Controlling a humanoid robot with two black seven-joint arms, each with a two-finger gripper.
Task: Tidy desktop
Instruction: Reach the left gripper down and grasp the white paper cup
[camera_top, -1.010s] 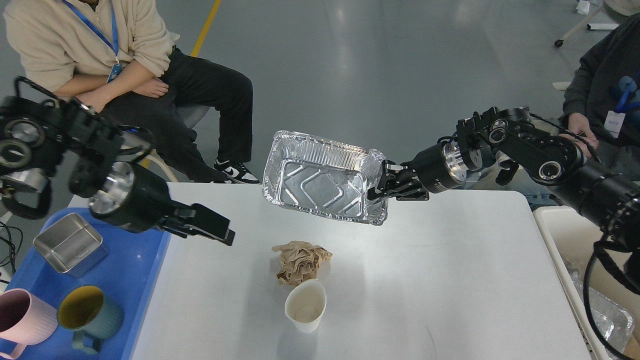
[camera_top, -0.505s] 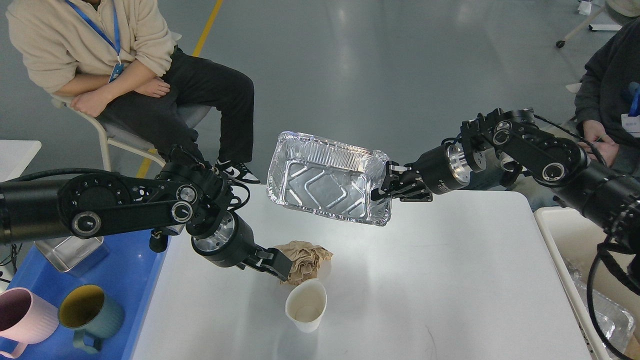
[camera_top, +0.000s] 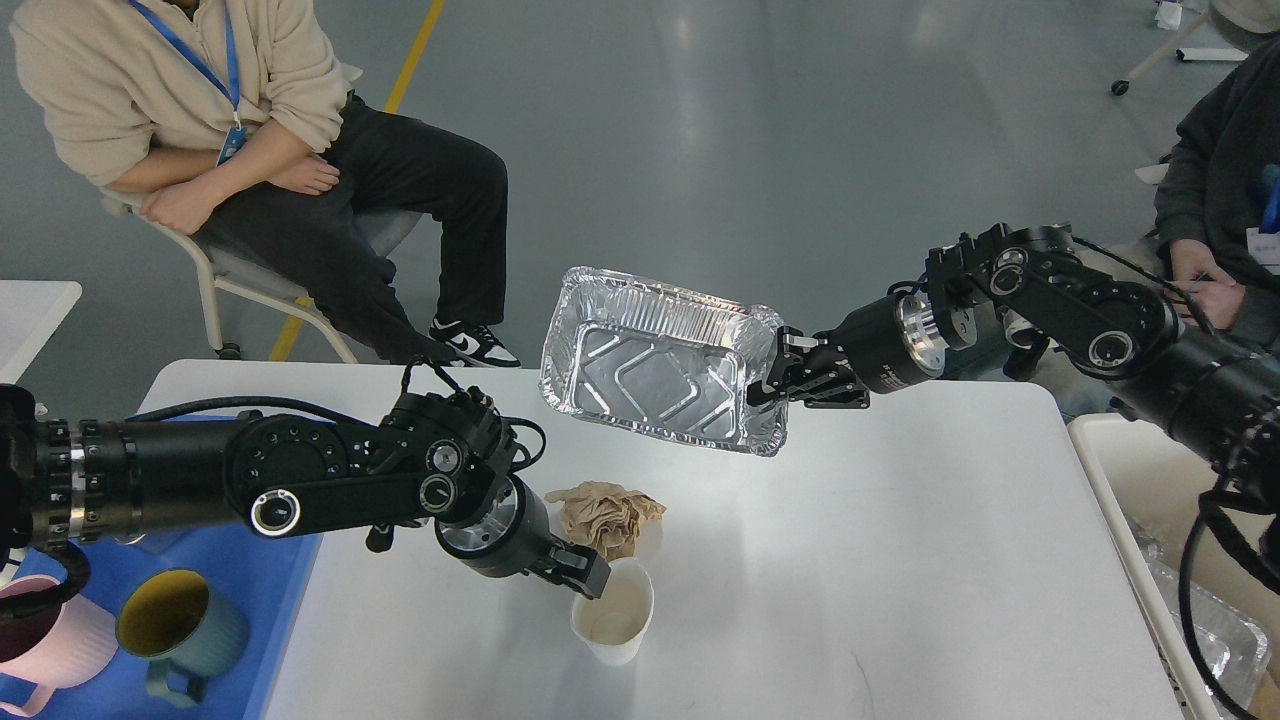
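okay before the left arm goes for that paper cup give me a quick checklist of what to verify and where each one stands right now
1. Left claw at the paper cup rim: ok.
2. Left claw's opening around the rim: cannot tell, fingers too dark to separate.
3. Cup upright on the desktop: ok.
4. Crumpled brown paper close behind the cup, touching the claw or not: cannot tell.
5. Right claw gripping the foil tray by its edge, held tilted above the desktop: ok.

The table (camera_top: 900, 560) is a large white rectangular top with rounded corners, smooth and matte, lying flat and filling the lower middle of the view. Faint dark scuff marks show near its front edge.
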